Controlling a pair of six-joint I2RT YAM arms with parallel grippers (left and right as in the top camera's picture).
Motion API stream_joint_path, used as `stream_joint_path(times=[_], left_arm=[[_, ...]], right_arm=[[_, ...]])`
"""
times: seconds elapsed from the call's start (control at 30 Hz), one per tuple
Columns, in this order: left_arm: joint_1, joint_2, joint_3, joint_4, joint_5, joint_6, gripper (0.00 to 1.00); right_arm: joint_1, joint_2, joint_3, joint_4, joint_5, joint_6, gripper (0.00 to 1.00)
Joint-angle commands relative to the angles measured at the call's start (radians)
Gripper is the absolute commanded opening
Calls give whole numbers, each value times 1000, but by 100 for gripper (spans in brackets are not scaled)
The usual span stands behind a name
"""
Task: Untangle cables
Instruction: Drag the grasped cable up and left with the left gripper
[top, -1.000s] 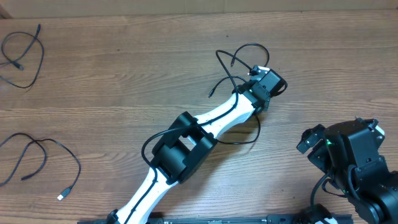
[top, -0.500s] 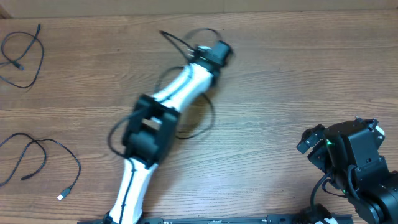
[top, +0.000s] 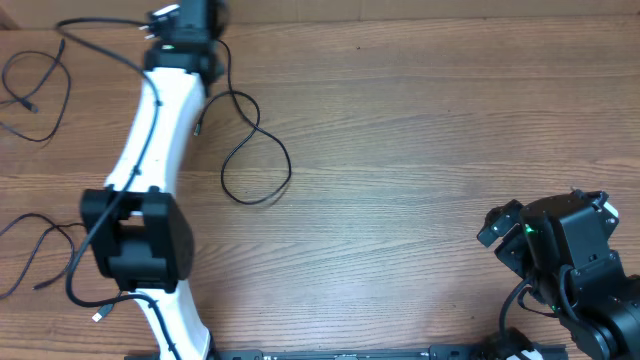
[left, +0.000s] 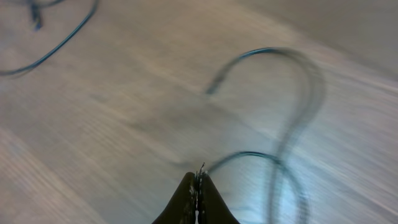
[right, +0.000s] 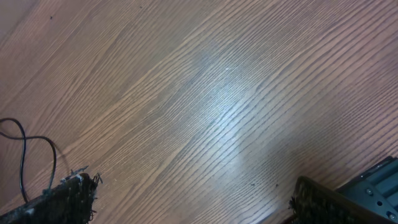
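Note:
My left gripper (top: 180, 20) is at the far edge of the table, left of centre, shut on a thin black cable (top: 255, 165). That cable trails from it and lies in a loop to the right of the arm. In the blurred left wrist view the jaws (left: 198, 182) are pressed together on the cable (left: 298, 81), which curves away to the right. A second cable (top: 35, 85) lies at the far left. A third cable (top: 40, 245), with a silver tip (top: 98, 316), lies at the near left. My right gripper (right: 196, 202) stands open over bare wood with nothing between its fingers.
The left arm (top: 150, 180) stretches from the near edge up the left half of the table. The right arm (top: 560, 250) sits folded at the near right corner. A thin black wire (right: 22, 152) shows at the left edge of the right wrist view.
The left arm has swung from the middle right of the table to the far left, dragging the held cable with it. The right arm has not moved.

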Motion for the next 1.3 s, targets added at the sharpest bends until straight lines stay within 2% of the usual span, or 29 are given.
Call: stream_joint_path(times=[0.0,0.1,0.13,0.17,0.2,0.23,0.27,0.33,0.57,0.63,0.73,1.27], left_arm=[[40,2,2,-24,160,8,4],[51,2,2,-42,314,37,4],[51,2,2,-47,357,39,6],[47,2,2,-51,403,51,15],[43,2,2,-56,444,63,25],[31,2,1,-67,516,66,61],[22,2,0,-71,542,66,75],[-1,2,0,-86,540,66,88],[-105,16,-34,-112,451,103,88],[-156,33,-60,-111,360,103,88],[-184,68,-64,-112,316,103,88],[-175,301,-64,-99,285,123,86]], right_arm=[[-2,-3,16,4,11,7,100],[-2,-3,16,5,11,7,100],[-2,-3,16,5,11,7,100],[-2,-3,16,5,11,7,100],[-2,-3,16,5,11,7,100],[-2,-3,16,5,11,7,100],[-2,-3,16,5,11,7,100],[-2,-3,16,5,11,7,100],[-2,-3,16,5,11,7,100],[-2,-3,16,5,11,7,100],[-2,-3,16,5,11,7,100],[-2,-3,16,5,11,7,100]])
